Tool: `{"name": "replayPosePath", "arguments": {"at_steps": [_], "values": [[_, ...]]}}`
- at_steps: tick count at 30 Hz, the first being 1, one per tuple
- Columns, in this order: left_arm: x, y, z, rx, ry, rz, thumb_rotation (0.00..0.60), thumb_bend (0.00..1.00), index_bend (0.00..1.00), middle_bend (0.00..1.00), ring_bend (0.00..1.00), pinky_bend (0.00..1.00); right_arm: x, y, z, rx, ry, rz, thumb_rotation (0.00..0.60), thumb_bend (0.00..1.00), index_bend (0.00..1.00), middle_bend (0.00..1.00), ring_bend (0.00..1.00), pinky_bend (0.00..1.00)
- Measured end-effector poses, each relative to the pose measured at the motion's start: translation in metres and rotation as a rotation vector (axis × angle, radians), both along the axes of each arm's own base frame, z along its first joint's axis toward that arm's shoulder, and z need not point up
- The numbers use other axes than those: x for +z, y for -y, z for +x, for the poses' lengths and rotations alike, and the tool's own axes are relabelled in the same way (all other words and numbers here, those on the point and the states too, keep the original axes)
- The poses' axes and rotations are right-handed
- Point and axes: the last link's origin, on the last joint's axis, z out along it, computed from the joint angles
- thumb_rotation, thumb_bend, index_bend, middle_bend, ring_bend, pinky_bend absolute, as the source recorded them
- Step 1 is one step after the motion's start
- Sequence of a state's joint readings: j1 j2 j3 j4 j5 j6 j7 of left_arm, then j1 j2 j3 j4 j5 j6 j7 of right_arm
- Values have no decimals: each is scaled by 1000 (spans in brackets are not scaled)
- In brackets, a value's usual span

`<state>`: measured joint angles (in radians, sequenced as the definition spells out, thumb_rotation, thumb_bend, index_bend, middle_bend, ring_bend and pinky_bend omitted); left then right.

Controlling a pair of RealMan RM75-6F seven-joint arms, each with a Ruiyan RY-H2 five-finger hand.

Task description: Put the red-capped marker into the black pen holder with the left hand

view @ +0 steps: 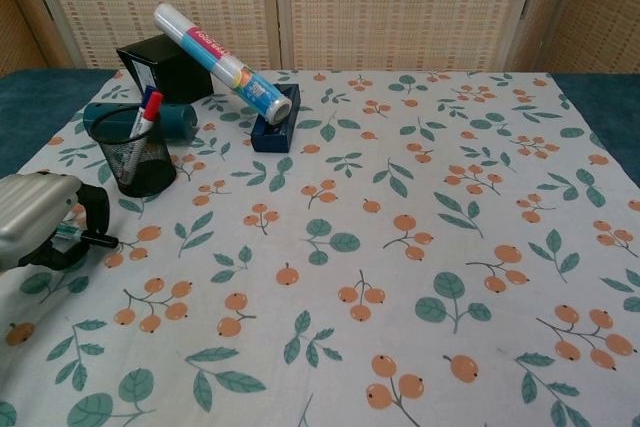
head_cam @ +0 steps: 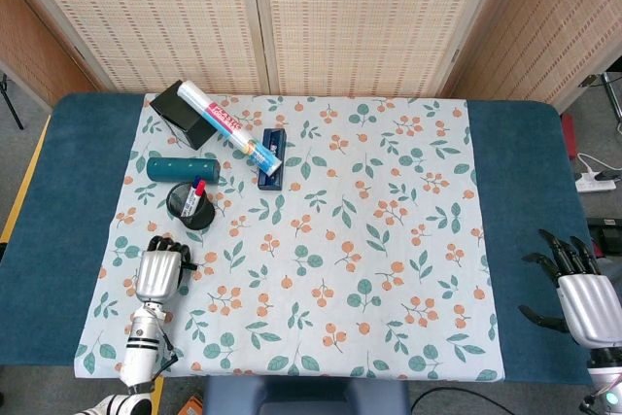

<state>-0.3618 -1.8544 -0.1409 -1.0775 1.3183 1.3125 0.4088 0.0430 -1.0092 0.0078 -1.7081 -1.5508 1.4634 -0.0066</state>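
Note:
The black mesh pen holder (head_cam: 176,204) (view: 141,171) stands at the left of the floral cloth. A red-capped marker (head_cam: 198,188) (view: 150,111) stands upright inside it. My left hand (head_cam: 159,274) (view: 38,226) hovers low over the cloth in front of the holder, a short gap away from it. Its fingers are curled around a teal pen (view: 88,238) whose dark tip pokes out to the right. My right hand (head_cam: 581,298) hovers off the cloth at the table's right front corner, fingers spread and holding nothing; the chest view does not show it.
Behind the holder lies a teal cylinder (head_cam: 182,168) (view: 176,120). A black box (head_cam: 183,114) (view: 158,58) sits at the back left. A white tube (head_cam: 230,129) (view: 218,57) leans from it onto a blue block (head_cam: 272,172) (view: 273,130).

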Motion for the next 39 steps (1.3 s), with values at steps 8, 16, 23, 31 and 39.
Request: {"name": "replayPosePath", "arguments": {"at_steps": [8, 16, 23, 31, 39], "values": [[50, 2, 31, -98, 93, 107, 600, 349, 575, 664, 293, 227, 2, 0, -1, 0, 12, -8, 600, 0, 310, 35, 111, 49], [137, -12, 93, -202, 369, 110, 600, 350, 580, 665, 293, 238, 4, 0, -2, 1, 18, -12, 600, 0, 290, 36, 111, 49], [139, -54, 120, -132, 734, -109, 600, 350, 580, 660, 293, 235, 7, -1, -3, 0, 19, -25, 600, 0, 291, 36, 111, 49], [125, -109, 106, -21, 788, -145, 600, 349, 578, 657, 292, 233, 6, 0, -4, -8, 13, -26, 600, 0, 288, 35, 111, 49], [113, -130, 83, 61, 797, -135, 600, 349, 559, 641, 283, 226, 3, 1, -3, -10, 8, -13, 600, 0, 289, 36, 111, 49]]}}
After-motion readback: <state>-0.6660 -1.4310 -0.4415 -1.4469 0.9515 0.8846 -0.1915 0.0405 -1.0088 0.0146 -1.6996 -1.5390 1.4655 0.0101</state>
